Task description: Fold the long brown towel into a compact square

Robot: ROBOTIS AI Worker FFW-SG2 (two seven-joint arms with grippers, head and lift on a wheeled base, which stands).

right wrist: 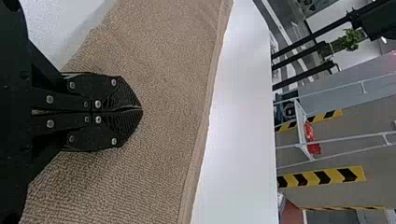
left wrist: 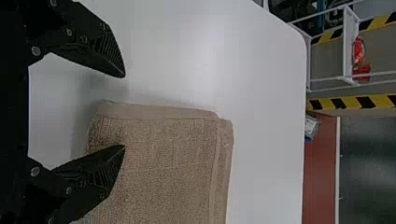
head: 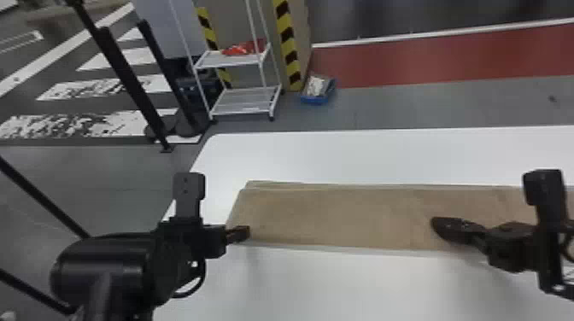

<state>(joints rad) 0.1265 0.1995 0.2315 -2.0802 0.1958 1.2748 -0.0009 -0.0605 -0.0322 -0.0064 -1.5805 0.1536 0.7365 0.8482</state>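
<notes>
Head view's right edge crops the towel (head: 333,215).

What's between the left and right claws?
A stretch of the brown towel, lying flat on the white table, from the left claw at its left end to the right claw. Head view shows it.

Bright, soft shadows, slightly blurred background.

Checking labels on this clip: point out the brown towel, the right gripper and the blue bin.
Brown towel (head: 333,217): head view, middle of its upper face.
Right gripper (right wrist: 141,109): right wrist view, between its fingertips.
Blue bin (head: 315,100): head view, its front wall.
</notes>
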